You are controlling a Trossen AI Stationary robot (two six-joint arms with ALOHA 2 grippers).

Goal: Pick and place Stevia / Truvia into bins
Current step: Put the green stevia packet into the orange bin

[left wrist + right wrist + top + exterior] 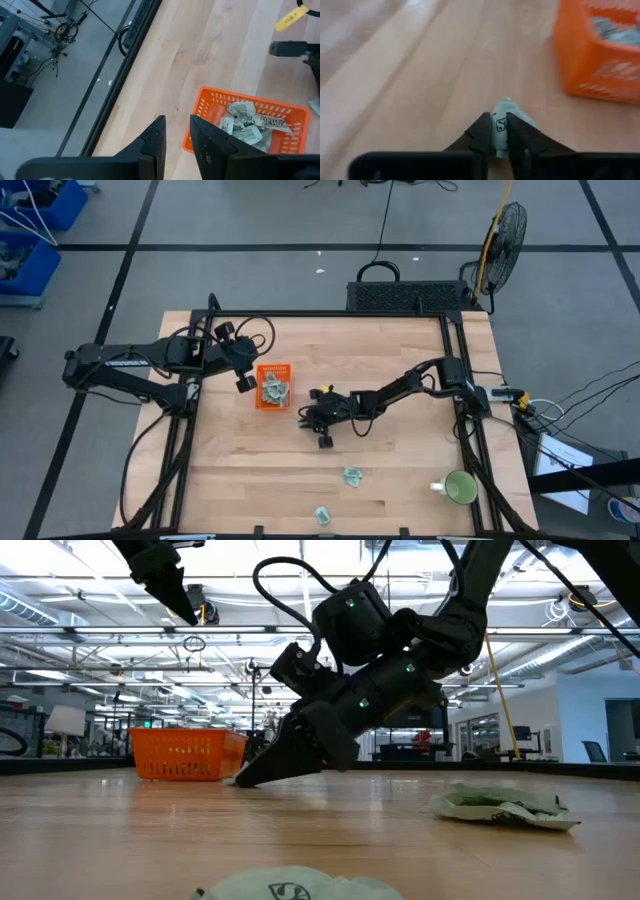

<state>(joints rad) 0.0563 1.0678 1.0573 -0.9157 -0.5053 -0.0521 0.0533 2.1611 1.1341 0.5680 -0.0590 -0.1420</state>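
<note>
Right gripper (500,136) down at the wooden table (400,360) near its middle, at about four o'clock from the orange bin (273,385), fingertips pinched on a pale green-and-white Stevia sachet (503,120). Seen from the right wrist camera, sachet clamped between the two dark fingers (481,131), its printed end poking out past the tips, with the bin's mesh wall (600,60) near but apart from it. In the low view, same gripper (245,778) angled shallowly down, tips at the table surface just beside the bin (187,754).

Left gripper (176,131) hanging above the table at roughly eleven o'clock of the bin, just beside its short wall, fingers (156,137) parted with a narrow gap and nothing between them. Shown in the high view at (243,379).

Bin sitting left of the table's centre, holding a loose heap of sachets (247,122), crumpled and overlapping, printed faces up.

Two more sachets lying loose toward six o'clock on the table: one (352,475) well below the right gripper, another (322,515) nearer the front edge. Same pair in the low view, one crumpled at right (505,806), one close to the lens (290,885).

Green mug (460,488) standing near the five o'clock corner, well apart from everything else.
</note>
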